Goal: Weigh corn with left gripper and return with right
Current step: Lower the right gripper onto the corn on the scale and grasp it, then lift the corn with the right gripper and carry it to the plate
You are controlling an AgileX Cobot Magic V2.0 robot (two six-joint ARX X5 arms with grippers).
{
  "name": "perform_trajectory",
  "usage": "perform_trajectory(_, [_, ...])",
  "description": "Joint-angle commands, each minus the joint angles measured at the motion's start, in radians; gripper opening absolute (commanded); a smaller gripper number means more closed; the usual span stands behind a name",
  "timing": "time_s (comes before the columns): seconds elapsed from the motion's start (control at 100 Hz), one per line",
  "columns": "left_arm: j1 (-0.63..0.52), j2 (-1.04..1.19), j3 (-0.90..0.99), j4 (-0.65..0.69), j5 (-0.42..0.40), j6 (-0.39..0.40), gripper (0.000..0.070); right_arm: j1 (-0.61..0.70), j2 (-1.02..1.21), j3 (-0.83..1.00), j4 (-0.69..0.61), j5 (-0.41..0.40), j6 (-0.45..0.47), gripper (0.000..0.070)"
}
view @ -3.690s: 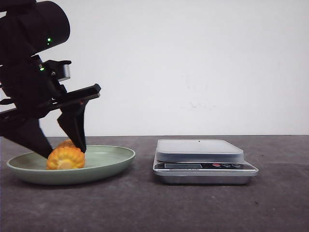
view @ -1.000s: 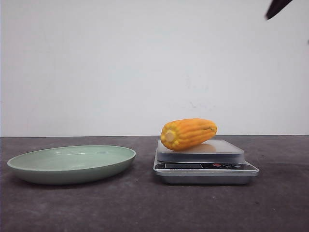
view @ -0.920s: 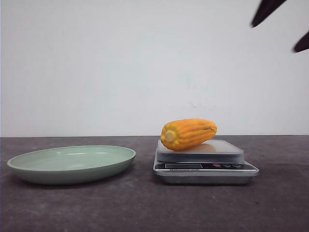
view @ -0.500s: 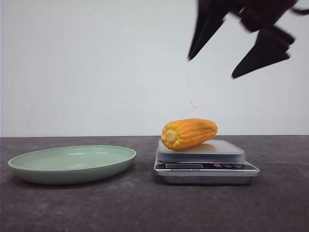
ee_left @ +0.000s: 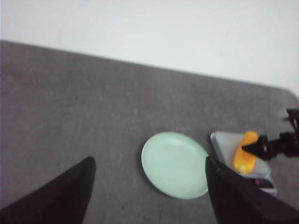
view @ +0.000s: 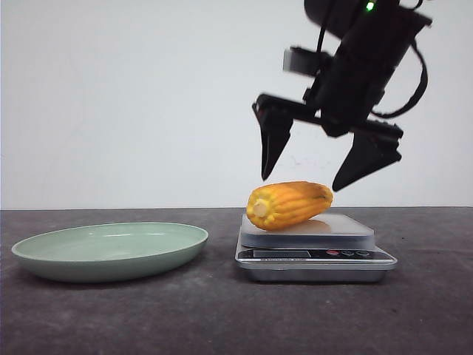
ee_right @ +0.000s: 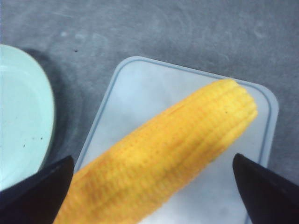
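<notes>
Wide open, the right claw (view: 301, 183) hangs just above the corn (view: 289, 204) lying on the scale (view: 313, 247), where a clean pickup likely means lowering squarely until both fingers straddle the cob's middle before closing.

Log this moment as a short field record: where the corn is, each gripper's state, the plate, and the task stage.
corn: orange-yellow corn cob lying on its side on the silver kitchen scale
right gripper: black right gripper open, above the cob, not touching
left gripper: black left gripper open, holding nothing, away from the scale
plate: pale green plate empty, left of the scale
stage: corn on the scale; return not yet done
</notes>
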Motion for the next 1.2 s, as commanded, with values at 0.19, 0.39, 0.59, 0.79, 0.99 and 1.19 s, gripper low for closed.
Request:
perform_trajectory(0.19, [-0.004,0.003,-0.077,-0.026,0.011,0.005,0.0429,0.019,0.054,0.019,-0.002,0.005,0.053,0.0528])
perform_trajectory(0.39, [-0.004,0.003,-0.089,-0.022,-0.014,0.022,0.0429,0.022,0.054,0.019,-0.011,0.009,0.053,0.0067])
perform_trajectory(0.59, [-0.004,0.003,-0.089,-0.022,-0.016,0.029,0.0429,0.027,0.04,0.022,-0.011,0.008,0.047,0.0])
perform_trajectory(0.79, [-0.004,0.003,-0.089,-0.019,-0.016,0.029,0.0429,0.077,-0.05,0.059,-0.008,-0.014,0.014,0.0])
perform_trajectory(0.99, [-0.004,0.003,-0.089,0.012,-0.017,0.029,0.0429,0.187,-0.031,0.212,-0.019,-0.056,0.014,0.0])
perform_trajectory(1.19, [-0.004,0.003,-0.089,0.029,-0.023,0.028,0.0429,0.267,0.111,0.365,-0.025,-0.023,0.021,0.0])
